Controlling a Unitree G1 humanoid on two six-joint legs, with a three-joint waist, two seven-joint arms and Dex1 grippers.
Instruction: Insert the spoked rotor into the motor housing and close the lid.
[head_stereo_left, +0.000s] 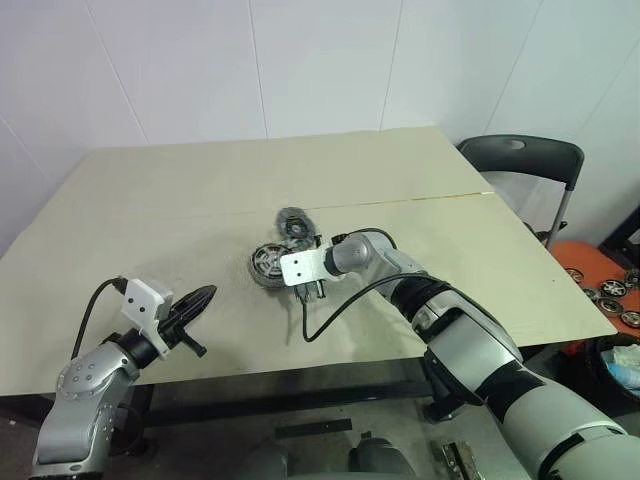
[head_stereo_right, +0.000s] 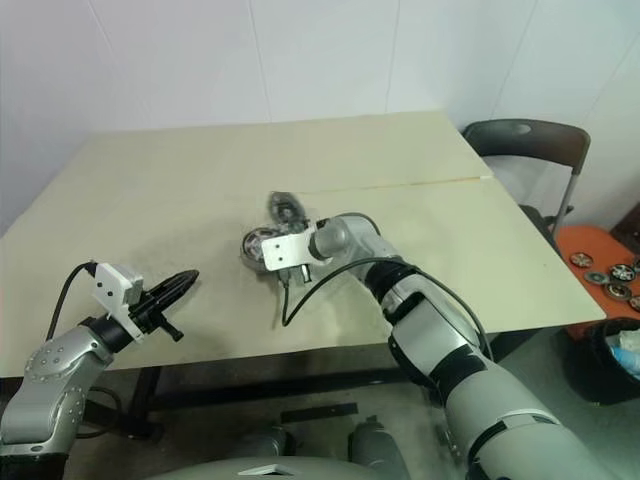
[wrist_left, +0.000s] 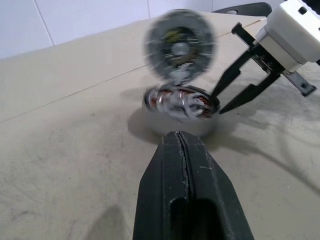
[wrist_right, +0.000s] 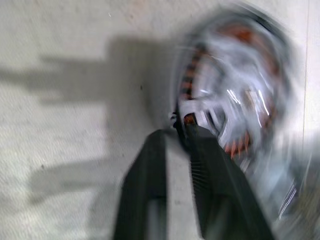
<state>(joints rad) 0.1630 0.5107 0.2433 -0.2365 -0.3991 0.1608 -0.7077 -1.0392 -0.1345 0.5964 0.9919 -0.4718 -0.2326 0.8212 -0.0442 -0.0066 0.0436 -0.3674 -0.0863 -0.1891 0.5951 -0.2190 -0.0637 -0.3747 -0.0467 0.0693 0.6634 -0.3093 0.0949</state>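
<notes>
My right gripper (wrist_left: 218, 102) is down at the near rim of the motor housing (head_stereo_left: 267, 265); can't tell if it's clamped on that rim or just touching. Silvery spokes over the coppery windings could be the spoked rotor (wrist_left: 182, 104) seated, but it's too blurred to be sure. The lid (head_stereo_left: 293, 224) stands tilted at the housing's far edge, ribbed face up and out, not closed.

Risks, as I judge them: a nudge at the rim slides the housing on the table (head_stereo_left: 150, 190), or the lid drops crooked and jams. My left gripper (wrist_left: 181, 140) is shut, empty-looking, well apart.
</notes>
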